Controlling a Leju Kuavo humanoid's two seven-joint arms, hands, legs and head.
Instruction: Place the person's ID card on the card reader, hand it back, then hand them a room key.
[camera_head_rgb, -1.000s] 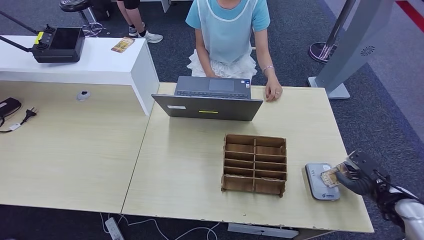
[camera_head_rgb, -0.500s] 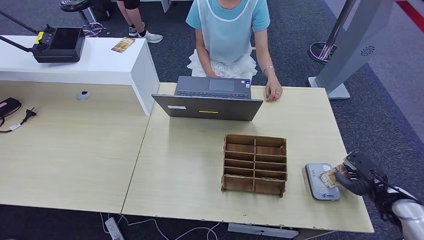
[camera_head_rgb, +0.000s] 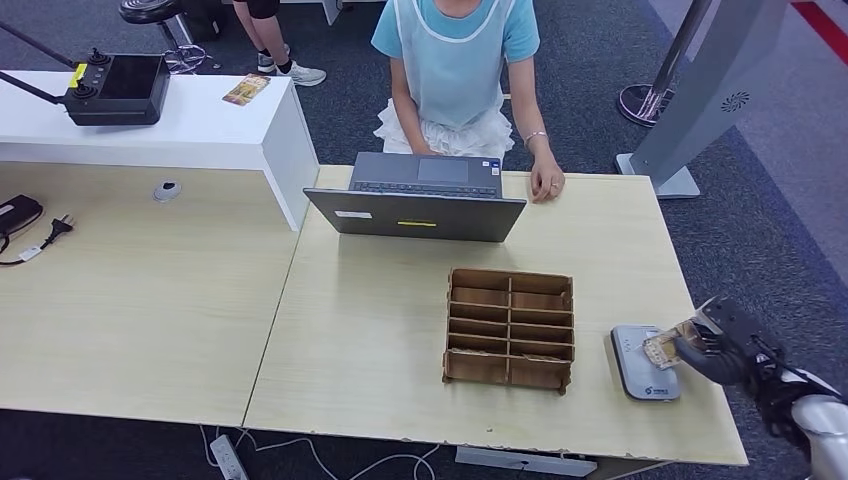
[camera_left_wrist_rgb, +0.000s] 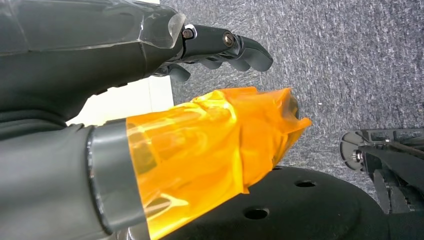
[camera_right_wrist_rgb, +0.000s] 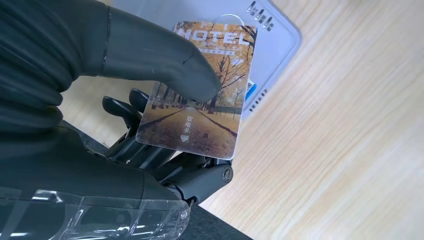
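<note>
Right wrist view: we find the right hand (camera_right_wrist_rgb: 125, 100) pinching the card (camera_right_wrist_rgb: 200, 90) flat just over the card reader (camera_right_wrist_rgb: 270, 35), presumably for scanning.

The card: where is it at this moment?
In the right hand, the card is pinched over the grey card reader, at the table's right end beside the wooden organizer.

dark right hand (camera_head_rgb: 712, 348), silver forearm; left hand (camera_left_wrist_rgb: 220, 45) thumb wrapped in orange, perhaps tape
</note>
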